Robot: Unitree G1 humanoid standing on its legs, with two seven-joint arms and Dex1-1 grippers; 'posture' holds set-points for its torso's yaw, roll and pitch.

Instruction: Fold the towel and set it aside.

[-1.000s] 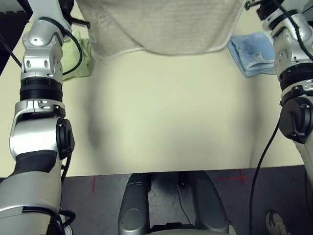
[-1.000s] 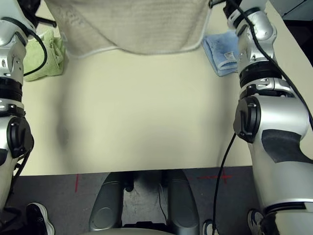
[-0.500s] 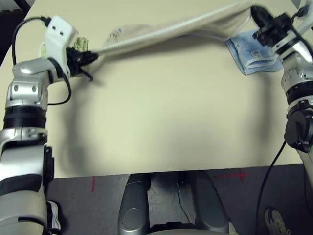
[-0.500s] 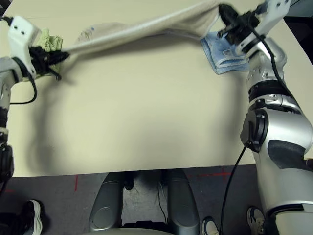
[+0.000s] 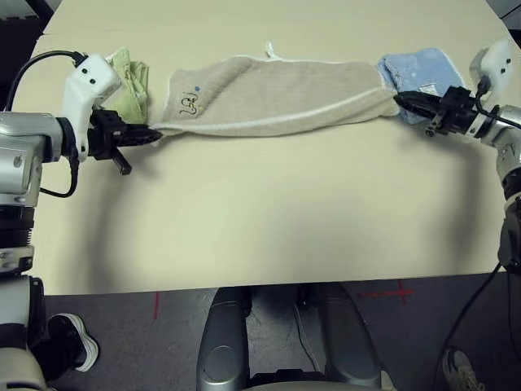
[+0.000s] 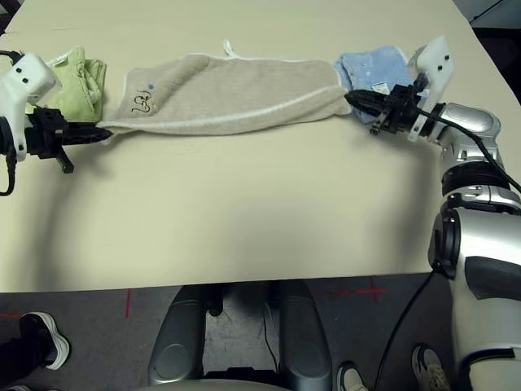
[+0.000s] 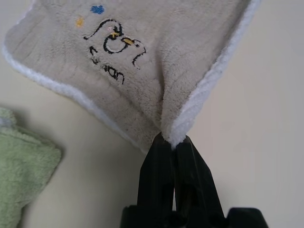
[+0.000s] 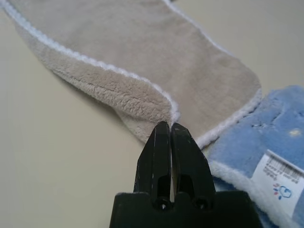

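Since a second ago the towel [image 5: 277,96] has been brought down from hanging between the raised arms and is now laid on the table [image 5: 269,220] as a folded strip. Its near edge sags in a curve from the left gripper [image 5: 152,134] to the right gripper [image 5: 403,99], and the towel does not lie flat between them. Both grippers have been lowered to table level. The left gripper is pinched tight on the towel's near left corner, with white edging bunched at its fingertips [image 7: 164,142]; just past this grip a small embroidered mark is seen on the upper layer. The right gripper is clamped on the near right corner, where two edged layers meet. A green cloth [image 5: 130,77] lies just beyond the left gripper, partly cut off in the left wrist view. A blue cloth [image 5: 419,69] lies beside the right gripper; its near part is hidden behind the fingers, and the label print is too small to be read.
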